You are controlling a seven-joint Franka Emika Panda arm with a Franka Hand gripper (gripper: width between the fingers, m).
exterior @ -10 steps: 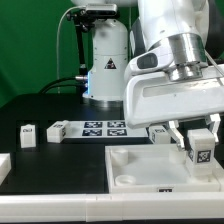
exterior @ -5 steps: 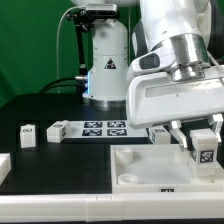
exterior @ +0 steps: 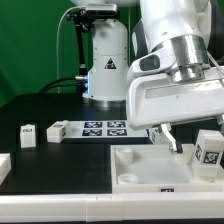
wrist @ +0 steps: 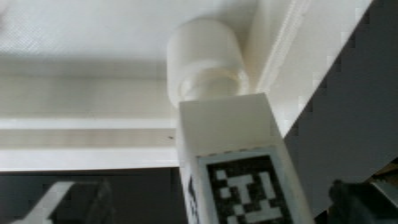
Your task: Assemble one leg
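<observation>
The leg (exterior: 209, 151) stands at the right edge of the frame, tag facing the camera, on the near right corner of the large white square panel (exterior: 140, 166). In the wrist view the leg (wrist: 228, 130) runs lengthwise through the frame, its rounded end against the panel's raised rim (wrist: 107, 110). Whether it is seated in the corner recess cannot be told.

The gripper (exterior: 193, 145) hangs over that corner with its jaws parted. One finger (exterior: 172, 139) shows well clear of the leg on its left side, with dark gaps beside the leg in the wrist view, so it appears to hold nothing.

The step in hand looks like fixing this leg into the corner. To do it well, the jaws should close squarely on the flat sides of the block, low enough not to tip it. The leg's axis should stay in line with the recess, and any turn should come without sideways push.

Further left in the frame, the marker board (exterior: 101, 127) lies on the black table (exterior: 60, 165). Two spare legs (exterior: 28, 133) (exterior: 57, 129) sit near its left end.
</observation>
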